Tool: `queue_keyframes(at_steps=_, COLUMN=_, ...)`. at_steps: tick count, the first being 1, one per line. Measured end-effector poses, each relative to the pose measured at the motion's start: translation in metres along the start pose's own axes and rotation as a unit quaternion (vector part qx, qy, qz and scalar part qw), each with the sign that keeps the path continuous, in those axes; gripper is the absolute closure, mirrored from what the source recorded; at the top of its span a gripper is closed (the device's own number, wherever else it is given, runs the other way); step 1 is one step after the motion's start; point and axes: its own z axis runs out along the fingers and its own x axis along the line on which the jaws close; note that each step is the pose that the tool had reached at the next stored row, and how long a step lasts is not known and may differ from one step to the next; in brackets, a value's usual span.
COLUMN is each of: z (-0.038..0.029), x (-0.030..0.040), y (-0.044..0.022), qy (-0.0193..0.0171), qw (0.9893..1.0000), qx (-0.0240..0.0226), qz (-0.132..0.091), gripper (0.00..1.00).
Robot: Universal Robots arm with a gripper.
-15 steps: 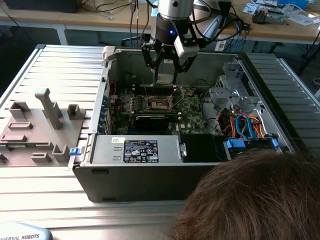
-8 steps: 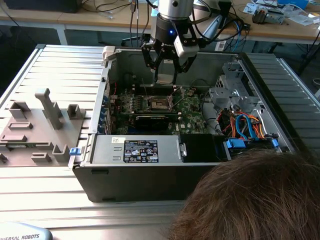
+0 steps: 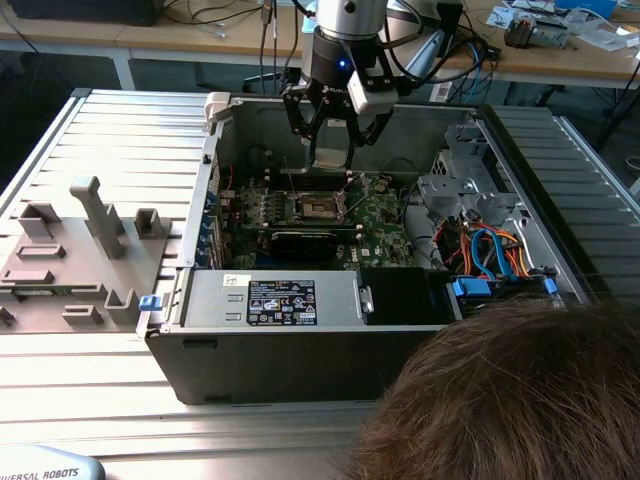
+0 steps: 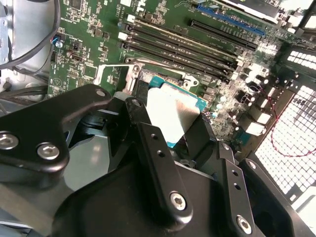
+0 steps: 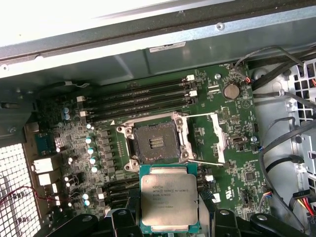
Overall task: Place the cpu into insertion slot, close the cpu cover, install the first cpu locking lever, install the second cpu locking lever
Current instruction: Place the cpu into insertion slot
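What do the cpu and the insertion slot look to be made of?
The cpu: top looks like dull grey metal with a soft sheen; its edge is green, probably laminate. The insertion slot: dark and matte, likely plastic, within a shiny silver metal rim.

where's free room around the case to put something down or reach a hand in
Bare table lies between the grey fixture and the near edge, and on the exterior view's right of the case. Inside is crowded: the gripper holds the cpu near the open slot, with cables packed on the exterior view's right.
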Motion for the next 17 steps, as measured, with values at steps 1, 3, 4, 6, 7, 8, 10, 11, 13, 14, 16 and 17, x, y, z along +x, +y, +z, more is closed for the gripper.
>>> queue_keyframes(at_steps=1, z=0.0, x=0.0, y=0.0, qy=-0.0001, qw=1.0, qx=0.0005, qz=0.001, gripper=0.45)
queue_keyframes(at_steps=3, z=0.0, x=0.0, y=0.0, qy=-0.0001, qw=1.0, qx=0.0012, qz=0.002, gripper=0.45)
queue_keyframes(at_steps=4, z=0.0, x=0.0, y=0.0, qy=-0.0002, qw=1.0, qx=0.0016, qz=0.002, gripper=0.45)
queue_keyframes(at_steps=6, z=0.0001, x=0.0, y=0.0, qy=-0.0003, qw=1.0, qx=0.0022, qz=0.003, gripper=0.45)
queue_keyframes(at_steps=7, z=0.0001, x=0.0, y=0.0, qy=-0.0003, qw=1.0, qx=0.0025, qz=0.003, gripper=0.45)
queue_keyframes(at_steps=8, z=0.0001, x=0.0, y=0.0, qy=-0.0003, qw=1.0, qx=0.0028, qz=0.004, gripper=0.45)
queue_keyframes(at_steps=10, z=0.0001, x=0.0, y=0.0, qy=-0.0004, qw=1.0, qx=0.0034, qz=0.004, gripper=0.45)
queue_keyframes(at_steps=11, z=0.0001, x=0.0, y=0.0, qy=-0.0005, qw=1.0, qx=0.0038, qz=0.005, gripper=0.45)
queue_keyframes(at_steps=13, z=0.0001, x=0.0, y=0.0, qy=-0.0006, qw=1.0, qx=0.0046, qz=0.005, gripper=0.45)
queue_keyframes(at_steps=14, z=0.0001, x=0.0, y=0.0, qy=-0.0006, qw=1.0, qx=0.0048, qz=0.006, gripper=0.45)
queue_keyframes(at_steps=16, z=0.0001, x=0.0, y=0.0, qy=-0.0007, qw=1.0, qx=0.0056, qz=0.007, gripper=0.45)
queue_keyframes(at_steps=17, z=0.0001, x=0.0, y=0.0, qy=-0.0008, qw=1.0, qx=0.0059, qz=0.007, gripper=0.45)
